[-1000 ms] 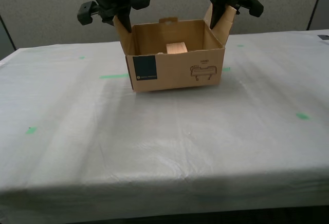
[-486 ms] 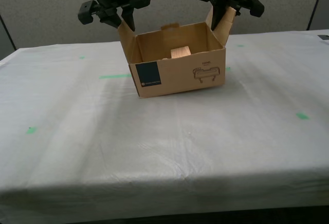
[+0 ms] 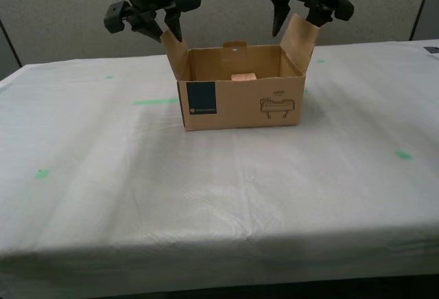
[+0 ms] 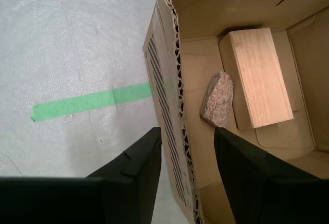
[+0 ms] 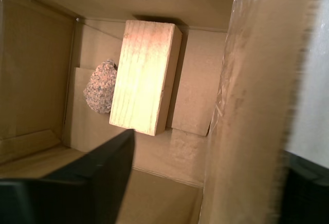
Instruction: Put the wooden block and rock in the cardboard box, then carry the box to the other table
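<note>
Inside the cardboard box (image 3: 240, 103), the wooden block (image 5: 144, 75) and rock (image 5: 101, 86) are lying together. Both jaws are standing released around its flaps; lifting straight up should avoid tipping it.

Even, soft overhead light, faint shadows; the near flap blurs in first wrist view.

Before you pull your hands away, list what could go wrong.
My second hand and my first hand each straddle a side flap of the box; lifting off crookedly could snag a flap and tip it. The block and rock lie loose inside and could slide.
</note>
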